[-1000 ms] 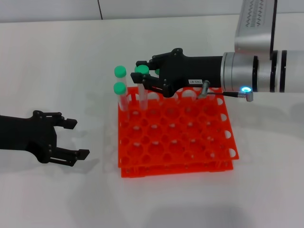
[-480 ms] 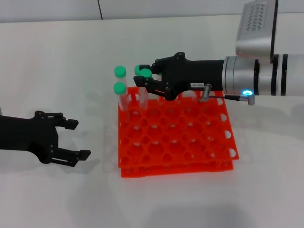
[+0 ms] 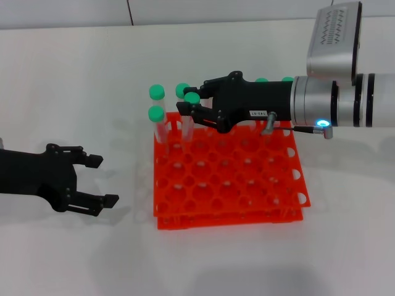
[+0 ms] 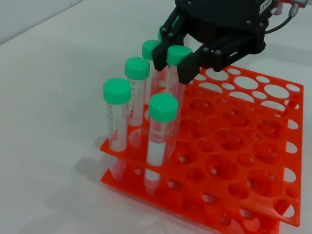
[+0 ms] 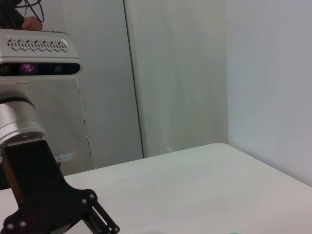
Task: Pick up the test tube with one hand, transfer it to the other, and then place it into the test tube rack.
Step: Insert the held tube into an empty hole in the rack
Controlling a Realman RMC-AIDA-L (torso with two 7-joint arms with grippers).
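Gripping the test tube (image 3: 190, 114) just under its green cap, right gripper (image 3: 196, 105) fingers pinch it upright over the rack (image 3: 247, 185)'s far-left holes. Left gripper (image 3: 99, 180) hovers spread above the worktop (image 3: 74, 80).

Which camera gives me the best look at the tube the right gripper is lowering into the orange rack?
Left wrist view: the clear green-capped test tube stands in the orange-red plastic rack, right gripper around its cap. Head view shows it smaller, partly hidden by that gripper. Right wrist view misses it.

A lab: tube rack (image 3: 229, 179) on white bench (image 3: 74, 80)
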